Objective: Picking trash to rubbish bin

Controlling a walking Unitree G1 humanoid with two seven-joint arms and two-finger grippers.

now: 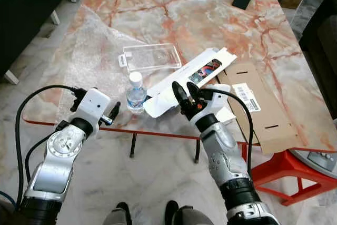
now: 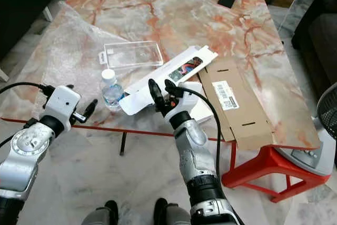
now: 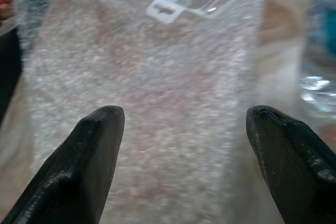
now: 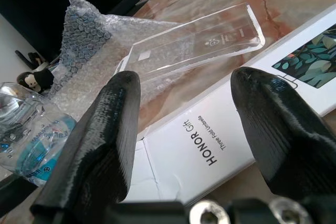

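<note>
Marble-topped table [image 1: 210, 3] strewn with packaging: the right gripper [image 1: 185, 94], fingers apart, hovers over the white box [image 1: 181, 80] lying at the table's near edge. Left gripper [image 1: 111, 113], also parted, faces the bubble wrap [image 1: 87, 51]. A careless sweep could topple the water bottle [image 1: 136, 93] just beside the box. Clear plastic tray [image 1: 150, 56] and flattened cardboard [image 1: 255, 104] crowd nearby.

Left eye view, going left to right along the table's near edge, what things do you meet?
Sheet of clear bubble wrap → small clear plastic water bottle → long white cardboard box → flattened brown cardboard.
</note>
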